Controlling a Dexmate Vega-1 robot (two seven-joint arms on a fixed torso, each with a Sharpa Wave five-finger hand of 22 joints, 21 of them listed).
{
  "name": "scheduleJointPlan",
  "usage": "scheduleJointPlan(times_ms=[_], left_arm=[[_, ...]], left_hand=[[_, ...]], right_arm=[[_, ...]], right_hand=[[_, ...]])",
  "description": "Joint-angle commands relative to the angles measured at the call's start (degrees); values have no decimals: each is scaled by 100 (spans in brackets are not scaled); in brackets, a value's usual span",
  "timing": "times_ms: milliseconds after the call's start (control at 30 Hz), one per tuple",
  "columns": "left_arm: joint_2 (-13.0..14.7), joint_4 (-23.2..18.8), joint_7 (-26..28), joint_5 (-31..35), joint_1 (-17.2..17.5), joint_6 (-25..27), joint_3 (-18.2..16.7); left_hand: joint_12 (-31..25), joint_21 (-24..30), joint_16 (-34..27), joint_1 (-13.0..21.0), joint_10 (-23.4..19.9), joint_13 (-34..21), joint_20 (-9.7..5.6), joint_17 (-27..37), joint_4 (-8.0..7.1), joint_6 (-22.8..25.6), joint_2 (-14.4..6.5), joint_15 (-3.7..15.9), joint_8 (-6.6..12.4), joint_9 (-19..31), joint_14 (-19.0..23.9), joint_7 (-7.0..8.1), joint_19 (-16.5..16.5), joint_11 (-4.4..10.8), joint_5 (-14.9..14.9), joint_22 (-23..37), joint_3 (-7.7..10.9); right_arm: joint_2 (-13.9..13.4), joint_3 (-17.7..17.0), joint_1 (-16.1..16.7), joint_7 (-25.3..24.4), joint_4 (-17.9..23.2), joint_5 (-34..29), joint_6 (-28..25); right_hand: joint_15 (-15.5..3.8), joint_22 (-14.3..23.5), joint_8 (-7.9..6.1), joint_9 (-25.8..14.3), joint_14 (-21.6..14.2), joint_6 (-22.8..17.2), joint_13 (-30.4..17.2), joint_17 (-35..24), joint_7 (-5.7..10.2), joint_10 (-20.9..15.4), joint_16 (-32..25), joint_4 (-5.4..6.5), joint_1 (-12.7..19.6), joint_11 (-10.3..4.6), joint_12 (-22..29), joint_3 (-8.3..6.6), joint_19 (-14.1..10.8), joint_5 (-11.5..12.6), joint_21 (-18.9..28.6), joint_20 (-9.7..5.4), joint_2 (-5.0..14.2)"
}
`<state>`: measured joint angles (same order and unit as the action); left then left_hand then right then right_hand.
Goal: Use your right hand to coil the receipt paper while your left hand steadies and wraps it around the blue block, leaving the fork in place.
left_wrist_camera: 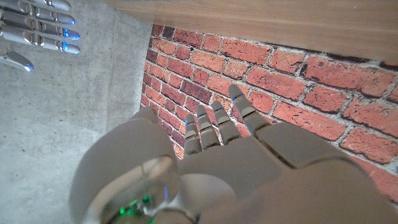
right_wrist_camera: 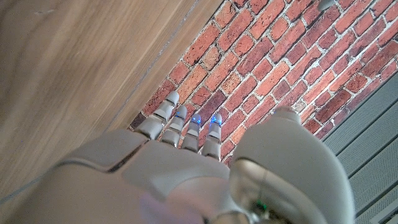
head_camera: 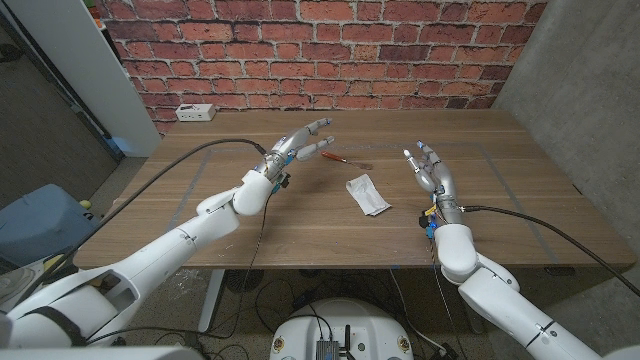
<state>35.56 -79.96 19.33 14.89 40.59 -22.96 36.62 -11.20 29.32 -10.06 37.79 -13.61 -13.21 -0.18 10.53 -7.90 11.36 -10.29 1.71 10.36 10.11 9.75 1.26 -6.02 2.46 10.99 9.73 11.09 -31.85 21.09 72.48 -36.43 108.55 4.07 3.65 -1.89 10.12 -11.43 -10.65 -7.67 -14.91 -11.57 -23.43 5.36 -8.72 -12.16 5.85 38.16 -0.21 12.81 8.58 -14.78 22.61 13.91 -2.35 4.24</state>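
head view: the wooden table (head_camera: 250,220) spreads wide, with bare wood all round a white folded paper (head_camera: 367,193) lying just right of centre. from that paper, the left hand (head_camera: 298,146) is at about ten o'clock, raised over the table, fingers spread apart and holding nothing. just beyond its fingertips lies a thin tool with a red handle (head_camera: 334,155); whether it is the fork i cannot tell. the right hand (head_camera: 430,170) is at about two o'clock from the paper, well apart from it, fingers reaching toward the far edge, slightly parted, holding nothing. a white power strip (head_camera: 195,113) sits at the far left corner by the brick wall (head_camera: 330,50). a grey wall closes the right side.

left wrist view: the palm of the left hand (left_wrist_camera: 230,155) faces the camera, fingers straight and loosely parted, nothing in them, against brick and grey concrete. the table edge (left_wrist_camera: 280,25) runs beyond. fingertips of the right hand (left_wrist_camera: 37,28) show at a corner.

right wrist view: the right hand (right_wrist_camera: 186,168) points its parted fingers along the table surface (right_wrist_camera: 74,74) toward the brick wall, holding nothing.
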Motion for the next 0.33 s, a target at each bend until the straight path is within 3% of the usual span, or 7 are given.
scheduleJointPlan(times_ms=[33,67,167,233,333], left_arm=[[-64,661,-825,-1734,331,-1244,-495],[-93,757,-901,-1937,396,-1364,-549],[-160,815,-952,-2117,494,-1429,-652],[-235,749,-874,-2376,671,-1333,-793],[-239,546,-799,-2567,877,-1147,-950]], left_hand=[[28,-278,30,-293,97,135,-171,-20,-118,87,-67,-21,15,-8,-369,-96,424,-32,-26,18,84],[37,-309,30,-355,138,154,-185,-20,-145,73,-90,-12,6,-8,-432,-101,462,-54,-20,20,105],[88,-438,41,-592,386,216,-235,-21,-220,-80,-145,-19,-42,-11,-717,-124,631,-41,11,26,226],[102,-487,29,-708,535,242,-224,-24,-229,-232,-150,-30,-70,-9,-828,-107,666,-29,26,27,315],[111,-513,28,-780,654,257,-207,-28,-220,-341,-142,-43,-78,-10,-910,-75,666,-9,34,29,385]], right_arm=[[406,29,-73,-219,-269,-51,508],[486,34,-90,-272,-321,-43,570],[528,54,-102,-293,-341,-104,608],[553,105,-140,-265,-353,-160,696],[601,136,-214,-209,-420,-187,961]], right_hand=[[-95,-11,-3,-14,11,-82,18,185,17,-142,86,-30,-20,-41,-15,-17,342,-60,-186,-183,64],[-116,-18,4,-11,58,-107,32,315,21,-185,130,-34,-42,-28,-35,-14,564,-80,-284,-68,78],[-187,-19,11,-9,193,-122,41,436,34,-212,184,-40,-59,-47,-54,-13,780,-96,-349,128,89],[-214,-17,14,-9,201,-129,43,495,32,-218,180,-45,-63,-59,-65,-15,695,-103,-303,213,98],[-220,-14,16,-8,189,-141,45,572,38,-242,169,-65,-43,-70,-71,-30,533,-109,-239,211,116]])
